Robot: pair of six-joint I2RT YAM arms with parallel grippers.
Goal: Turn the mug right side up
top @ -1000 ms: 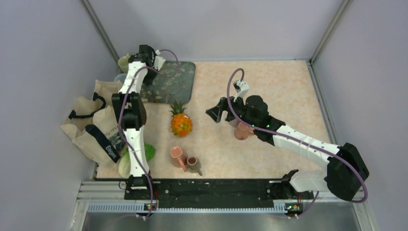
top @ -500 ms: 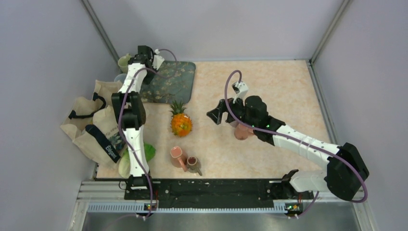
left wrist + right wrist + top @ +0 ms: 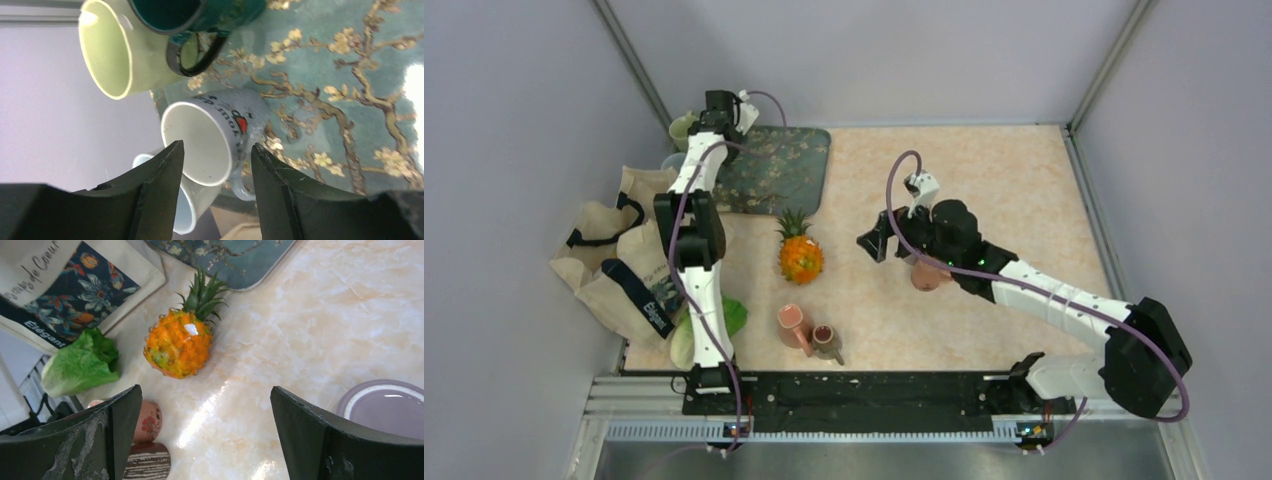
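Note:
A grey-white mug (image 3: 200, 142) with lettering and a red heart stands upright at the corner of the blossom-patterned tray (image 3: 325, 100), its mouth toward my left wrist camera. My left gripper (image 3: 216, 145) is open, one jaw on either side of that mug's rim without touching it. In the top view it (image 3: 714, 108) is at the back left corner. A green mug (image 3: 115, 50), a teal mug (image 3: 200, 12) and a light blue mug (image 3: 187, 212) lie around it. My right gripper (image 3: 876, 240) is open and empty above mid-table (image 3: 206, 388).
A pineapple (image 3: 800, 255) stands mid-table. A pink mug (image 3: 792, 325) and a brown striped mug (image 3: 826, 342) lie near the front. A pinkish mug (image 3: 927, 275) sits under my right arm. A tote bag (image 3: 619, 255) and lettuce (image 3: 724, 320) are at the left.
My left gripper has moved a little farther back and left toward the corner mugs. My right gripper has barely moved. No object has moved.

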